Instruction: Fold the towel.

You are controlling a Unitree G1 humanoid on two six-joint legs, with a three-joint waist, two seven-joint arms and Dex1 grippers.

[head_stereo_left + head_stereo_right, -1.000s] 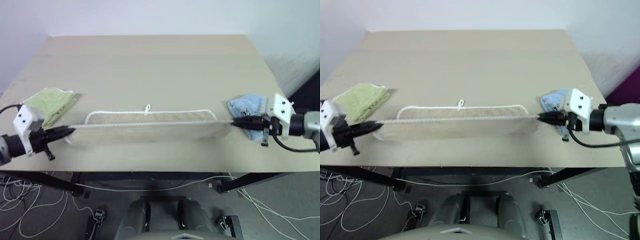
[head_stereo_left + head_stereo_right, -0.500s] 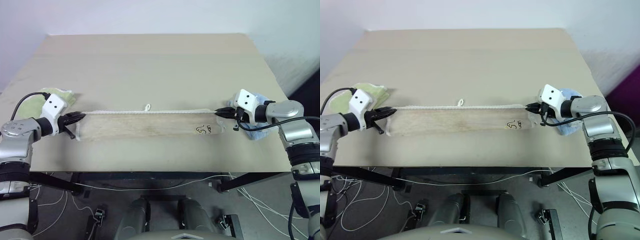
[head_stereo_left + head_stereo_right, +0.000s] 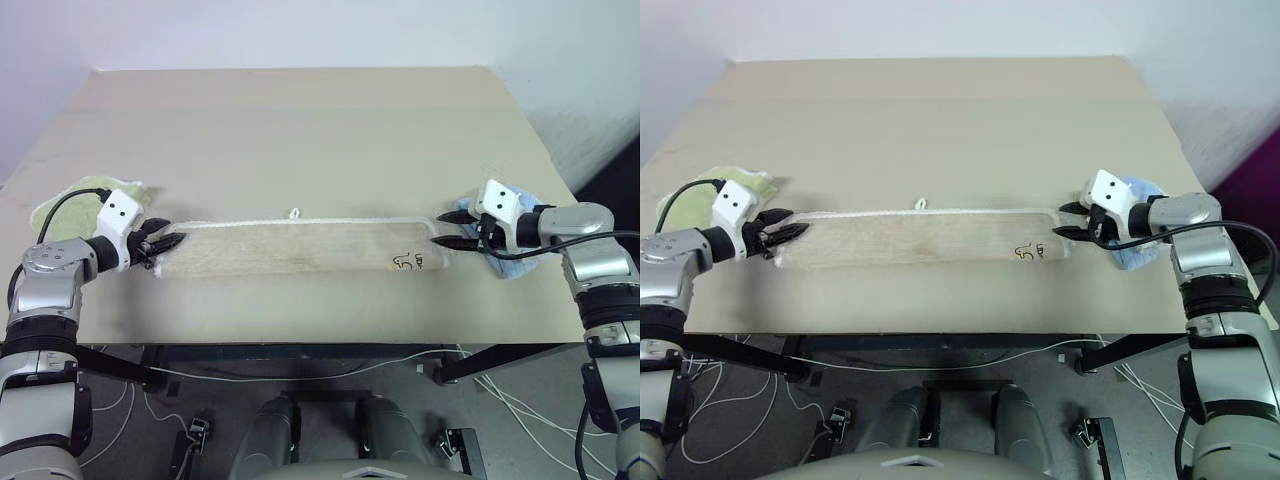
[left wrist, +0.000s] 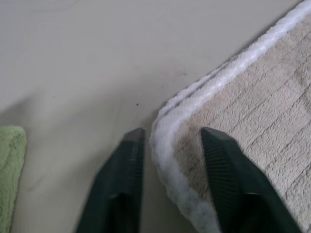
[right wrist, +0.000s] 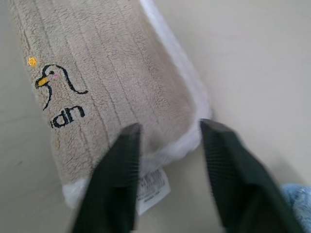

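Note:
The beige towel (image 3: 300,248) lies flat on the table as a long narrow strip, folded lengthwise, with its white corded edge and small loop (image 3: 295,213) along the far side. My left gripper (image 3: 165,243) is open at the strip's left end, and in the left wrist view its fingers (image 4: 124,174) stand on either side of the white corded corner (image 4: 167,131). My right gripper (image 3: 445,230) is open at the right end. Its fingers (image 5: 121,165) straddle the corner beside an embroidered duck mark (image 5: 53,80) and a white label (image 5: 153,189).
A small light-green folded towel (image 3: 75,195) lies behind my left gripper near the table's left edge. A small light-blue folded towel (image 3: 520,198) lies under and behind my right wrist. The tan table (image 3: 300,120) stretches far beyond the strip.
The towel's front edge was carried forward onto its far edge and laid down. Both hands moved forward and sank, then both grippers opened and let go of the corners.

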